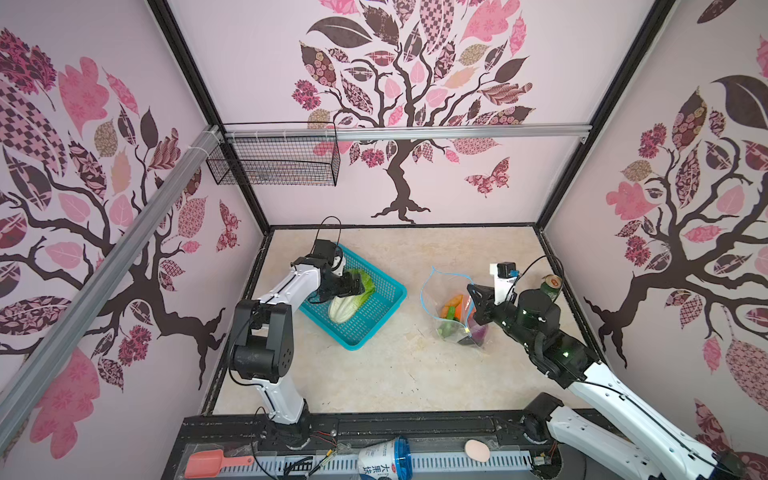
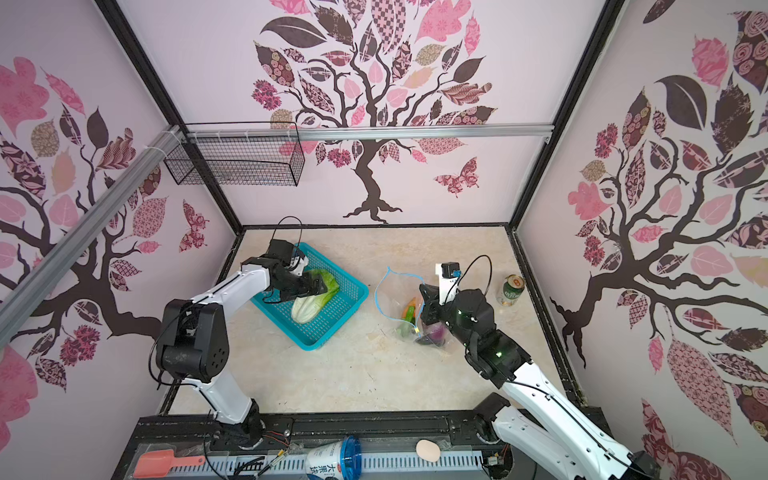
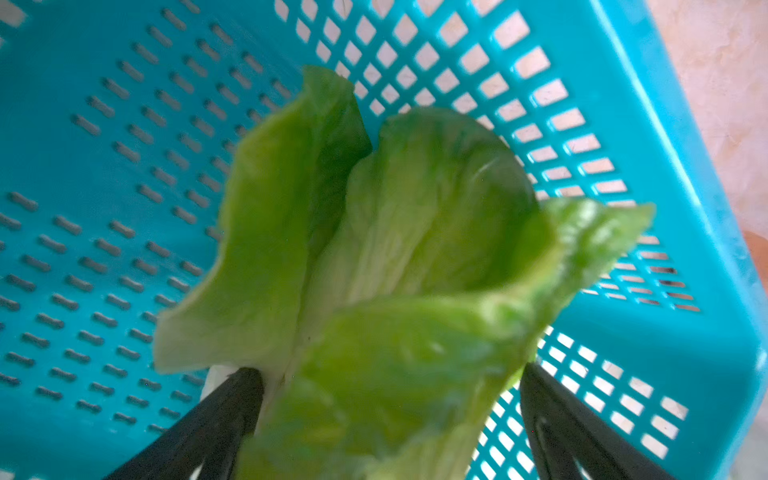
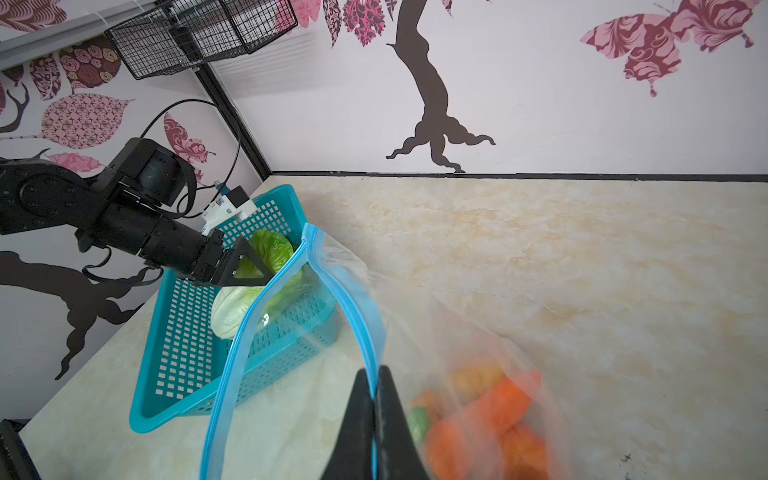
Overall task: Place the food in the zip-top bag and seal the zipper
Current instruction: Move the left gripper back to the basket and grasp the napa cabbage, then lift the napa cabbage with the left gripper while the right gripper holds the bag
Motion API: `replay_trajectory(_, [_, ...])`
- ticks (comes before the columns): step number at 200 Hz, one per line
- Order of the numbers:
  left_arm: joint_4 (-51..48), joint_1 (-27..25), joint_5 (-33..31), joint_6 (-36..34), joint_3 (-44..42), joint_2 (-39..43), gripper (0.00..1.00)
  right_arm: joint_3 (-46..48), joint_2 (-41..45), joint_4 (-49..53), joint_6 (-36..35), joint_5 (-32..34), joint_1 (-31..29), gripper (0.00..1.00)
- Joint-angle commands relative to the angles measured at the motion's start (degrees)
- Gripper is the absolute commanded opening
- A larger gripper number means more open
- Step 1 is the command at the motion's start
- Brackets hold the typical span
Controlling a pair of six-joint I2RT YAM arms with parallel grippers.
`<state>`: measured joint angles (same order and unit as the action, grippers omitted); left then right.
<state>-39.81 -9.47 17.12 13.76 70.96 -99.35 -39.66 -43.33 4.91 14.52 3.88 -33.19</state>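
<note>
Green lettuce [image 1: 343,309] lies in the teal basket [image 3: 648,124], toward the left edge of the tabletop [image 1: 395,374]. My left end effector [image 3: 388,372] is fully released, with one finger on each side of the leaves. I judge the lettuce light and soft. The leaf tips would fold and slip, so I would take the firmer pale stem end. My right end effector [image 4: 376,374] is clenched on the blue zipper [image 4: 365,316] and holds up the mouth of the limp zip-top bag [image 4: 436,340] near the right edge.

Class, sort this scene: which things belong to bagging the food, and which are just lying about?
Belong: lettuce, zip-top bag, zipper, bagged vegetables, teal basket holding the lettuce.
Lying about: green can, pale egg, pink scoop, white tub, wire basket.
</note>
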Motion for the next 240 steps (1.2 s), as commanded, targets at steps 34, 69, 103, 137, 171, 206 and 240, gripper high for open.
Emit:
replay_trajectory(34, [-3.9, -4.6, -10.8, -0.3, -0.3, 4.0, 0.98, 0.4, -0.1, -0.9, -0.4, 0.5, 0.3, 0.00])
replay_trajectory(69, [-7.1, -4.8, -13.0, -3.1, 1.7, 0.8, 0.98, 0.4, 0.1, -0.8, -0.4, 0.6, 0.3, 0.00])
replay_trajectory(103, [-8.0, -5.0, -10.7, -4.4, 2.1, -3.2, 0.99, 0.4, 0.0, -0.6, -0.5, 0.7, 0.3, 0.00])
replay_trajectory(137, [-6.5, -5.1, -11.0, -5.1, 1.7, -4.1, 0.99, 0.4, 0.1, -0.5, -0.5, 1.0, 0.3, 0.00])
replay_trajectory(171, [-5.1, -5.1, -11.4, -5.2, 1.3, -3.5, 0.87, 0.3, -0.2, -0.5, -0.4, 0.9, 0.3, 0.00])
replay_trajectory(206, [-4.1, -5.0, -12.8, -4.9, 0.7, -2.0, 0.59, 0.1, -0.3, -0.4, -0.5, 0.8, 0.3, 0.00])
replay_trajectory(240, [-3.9, -5.1, -14.7, -4.1, 0.2, 1.8, 0.53, -0.1, -0.4, -0.3, -0.4, 0.4, 0.2, 0.00])
